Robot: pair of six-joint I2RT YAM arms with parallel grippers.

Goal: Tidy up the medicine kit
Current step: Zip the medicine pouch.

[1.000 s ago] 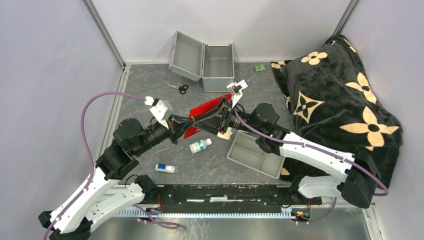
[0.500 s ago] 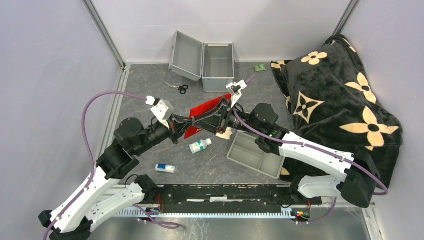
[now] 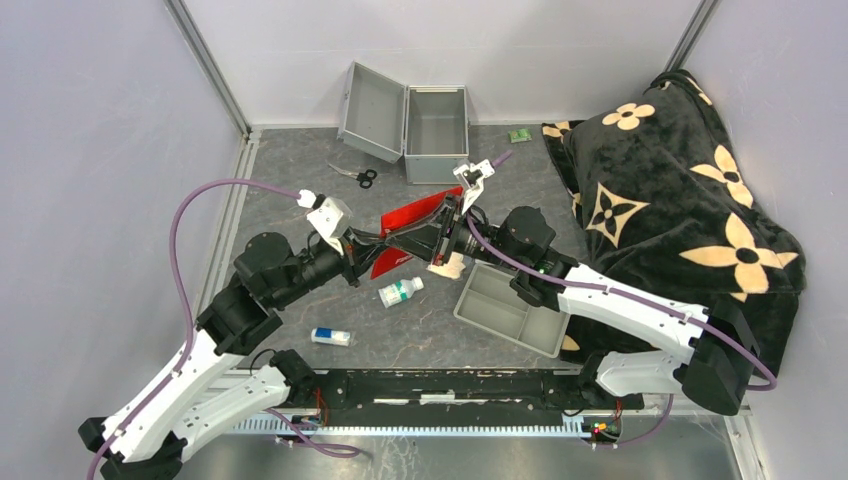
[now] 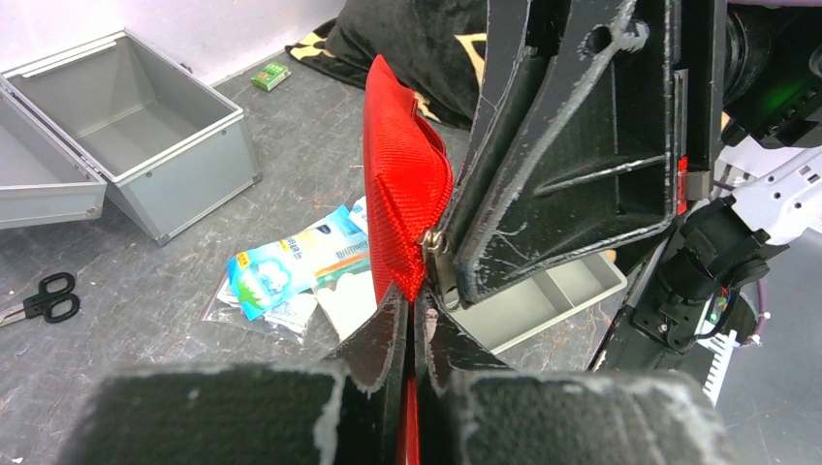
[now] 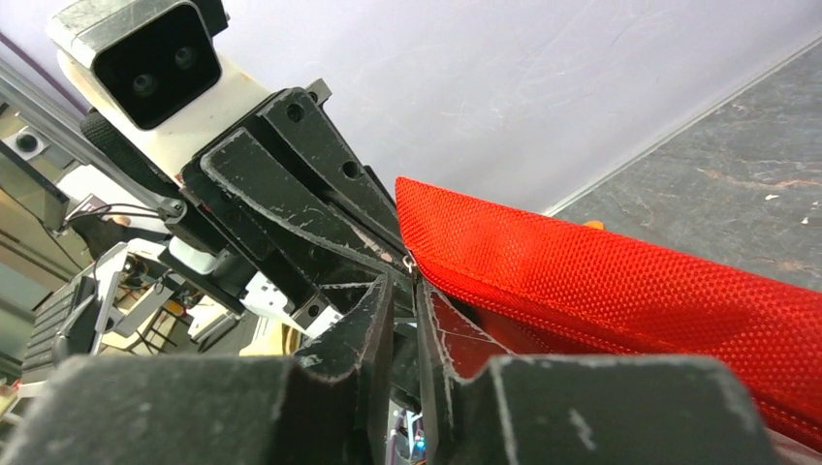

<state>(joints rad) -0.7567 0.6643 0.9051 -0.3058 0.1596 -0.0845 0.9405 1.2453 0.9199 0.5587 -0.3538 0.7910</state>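
Pinching flat red mesh pouch [image 4: 407, 184], left claw [image 4: 415, 325] clamped; right claw [image 5: 403, 283] narrow at metal zipper pull [image 4: 438, 262], grip unclear.

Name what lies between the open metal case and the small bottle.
The red pouch, held aloft, lies between metal case and bottle; the top view shows it.

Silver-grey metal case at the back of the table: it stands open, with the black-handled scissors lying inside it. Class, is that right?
No. The silver-grey metal case stands open at the back of the table, but the black-handled scissors lie outside it, on the table in front of its lid. The top external view shows this.
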